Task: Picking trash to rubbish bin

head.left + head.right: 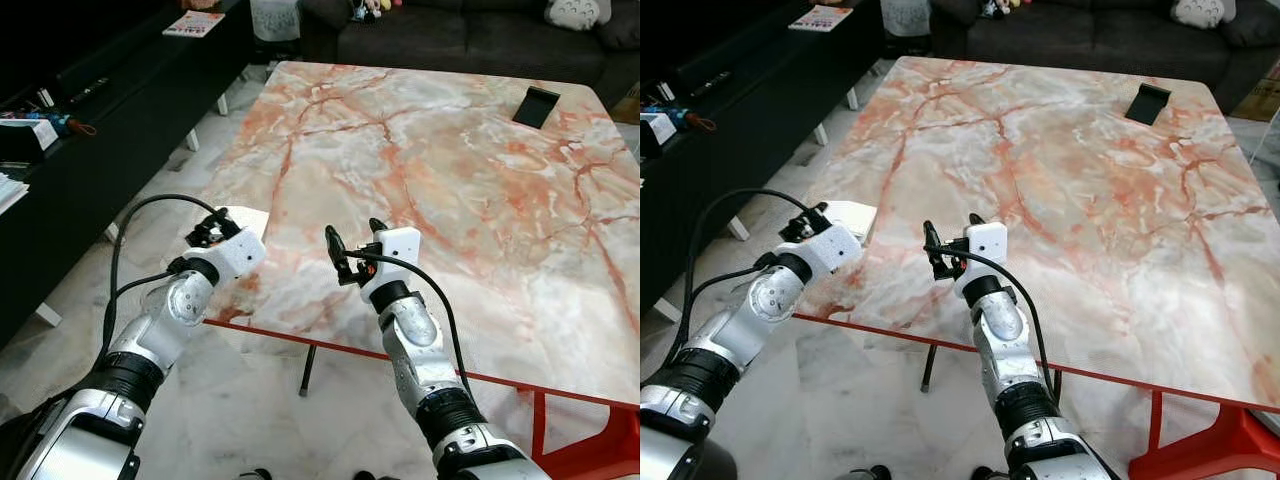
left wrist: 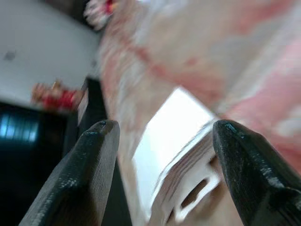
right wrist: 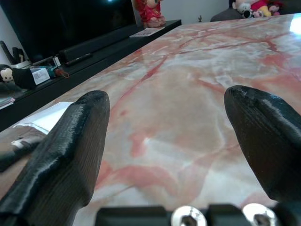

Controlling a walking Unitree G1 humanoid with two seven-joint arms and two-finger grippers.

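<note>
The marble table [image 1: 450, 180] carries a black holder [image 1: 536, 106] near its far right corner. The right gripper [image 1: 352, 248] hovers, fingers spread, over the near edge. At the near left corner, the left gripper [image 1: 212, 229], fingers apart, nears white paper trash [image 1: 853, 219].

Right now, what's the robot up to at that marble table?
The robot stands at the near edge of the marble table. Its left gripper is open just short of a flat white piece of trash lying at the table's near left corner, not yet closed on it. The right gripper hovers open over bare tabletop nearby, holding nothing. A small black object sits at the far side.
</note>
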